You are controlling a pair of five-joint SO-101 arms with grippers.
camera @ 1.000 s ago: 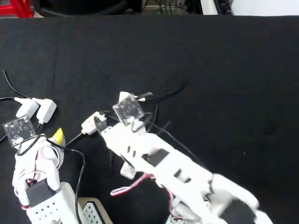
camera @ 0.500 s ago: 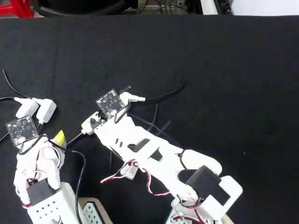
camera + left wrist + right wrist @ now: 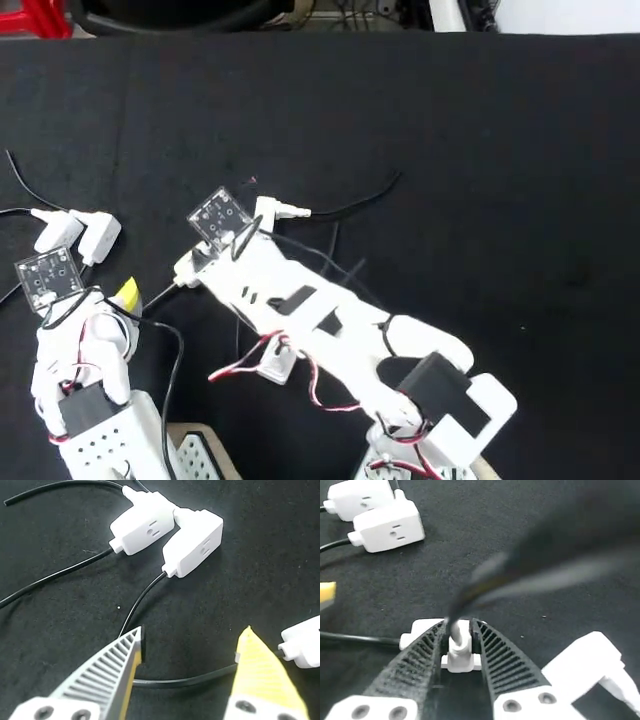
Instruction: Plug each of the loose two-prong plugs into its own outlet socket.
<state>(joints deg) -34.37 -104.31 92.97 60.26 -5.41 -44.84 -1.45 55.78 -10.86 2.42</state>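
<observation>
After edging toward nine o'clock with right pincer [image 3: 460,626] clamped on small white plastic plug [image 3: 456,660], about as close to boxy white sockets [image 3: 98,236] as before; left pincer [image 3: 194,630] gaping.

The cloth [image 3: 280,540] is black, matt, finely napped. The sockets [image 3: 192,542] and plug [image 3: 460,650] are smooth white plastic; the cords [image 3: 60,575] look slightly glossy.

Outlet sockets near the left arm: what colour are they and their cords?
The outlet sockets are white, their cords black; clearest in the left wrist view.

A black table [image 3: 480,150] holds several white sockets [image 3: 98,238], a plug [image 3: 283,210] and cords [image 3: 365,197].
</observation>
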